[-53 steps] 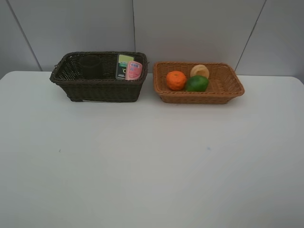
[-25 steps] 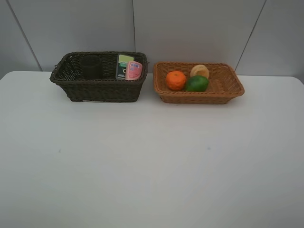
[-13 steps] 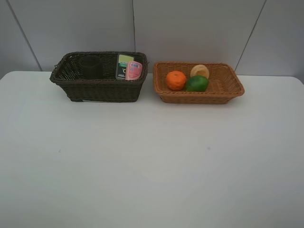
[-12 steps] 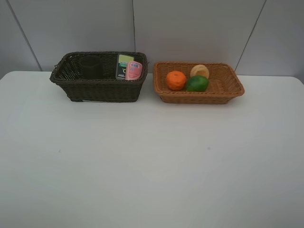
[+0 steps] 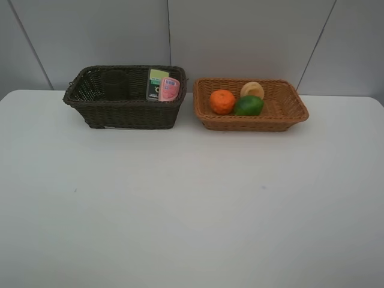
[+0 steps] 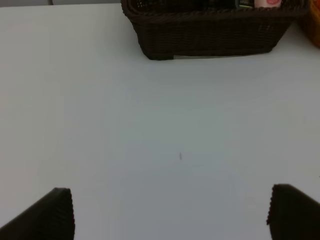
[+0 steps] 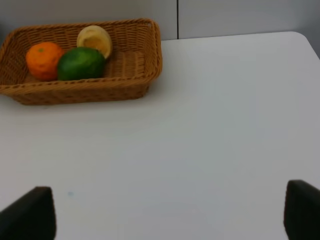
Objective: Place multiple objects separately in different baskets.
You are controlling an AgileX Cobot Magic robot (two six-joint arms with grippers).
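The dark brown basket (image 5: 90,111) stands at the back left and holds a dark cup (image 5: 114,84), a green-labelled bottle (image 5: 156,81) and a pink bottle (image 5: 170,89). Beside it the light tan basket (image 5: 288,114) holds an orange (image 5: 222,101), a green fruit (image 5: 248,105) and a pale yellow fruit (image 5: 252,89). Neither arm shows in the exterior high view. My left gripper (image 6: 170,212) is open over bare table, well short of the dark basket (image 6: 210,35). My right gripper (image 7: 170,215) is open too, well short of the tan basket (image 7: 135,75), with nothing between its fingers.
The white table (image 5: 192,204) spreads wide in front of both baskets. A grey panelled wall (image 5: 240,36) rises right behind them. A small dark speck (image 6: 180,156) marks the table ahead of the left gripper.
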